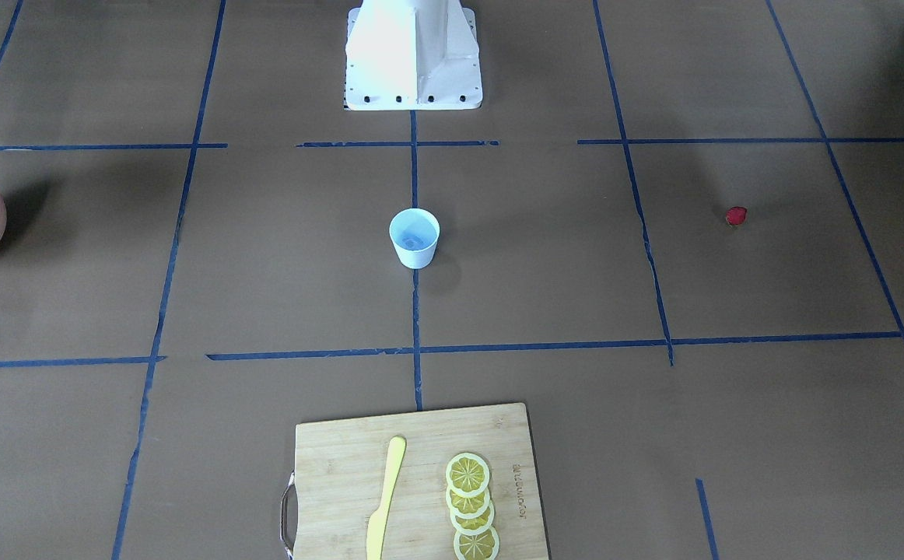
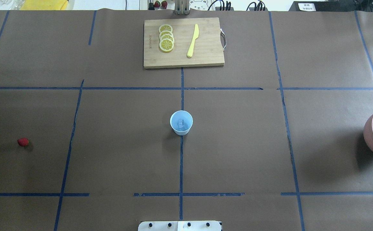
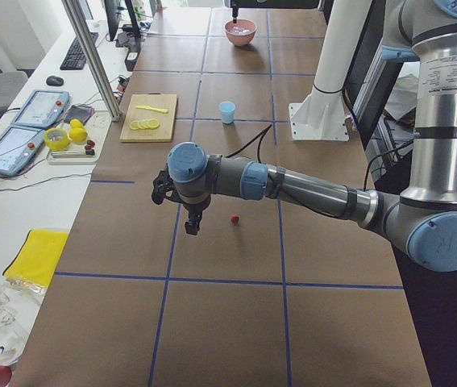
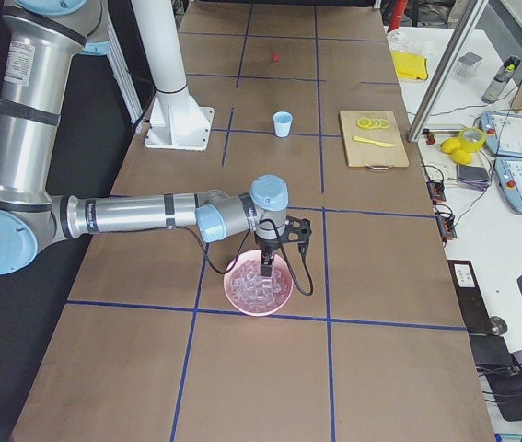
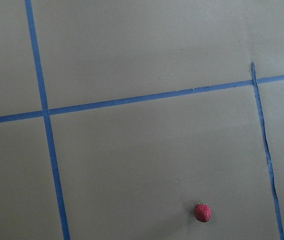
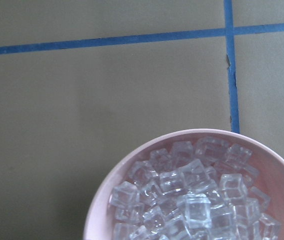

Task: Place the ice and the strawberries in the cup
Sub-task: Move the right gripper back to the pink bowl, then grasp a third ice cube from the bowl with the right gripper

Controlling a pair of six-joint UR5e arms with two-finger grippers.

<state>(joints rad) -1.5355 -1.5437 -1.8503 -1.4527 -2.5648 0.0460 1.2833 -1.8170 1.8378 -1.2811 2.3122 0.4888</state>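
The pale-blue cup (image 2: 181, 122) stands upright at the table's middle, and one clear cube shows inside it. It also shows in the front view (image 1: 414, 238). The red strawberry (image 2: 23, 141) lies alone on the brown paper on the robot's left; the left wrist view has it low in the frame (image 5: 203, 212). The ice (image 6: 192, 200) fills a pink bowl (image 2: 371, 138) on the robot's right. My left gripper (image 3: 192, 224) hangs above the table near the strawberry (image 3: 234, 218). My right gripper (image 4: 266, 269) points down over the ice in the bowl. The right gripper is open.
A wooden cutting board (image 2: 205, 59) with lemon slices (image 2: 166, 38) and a yellow knife (image 2: 193, 41) lies at the far side. The white robot base (image 1: 413, 54) stands behind the cup. A side bench with tablets (image 3: 27, 129) runs along the operators' edge.
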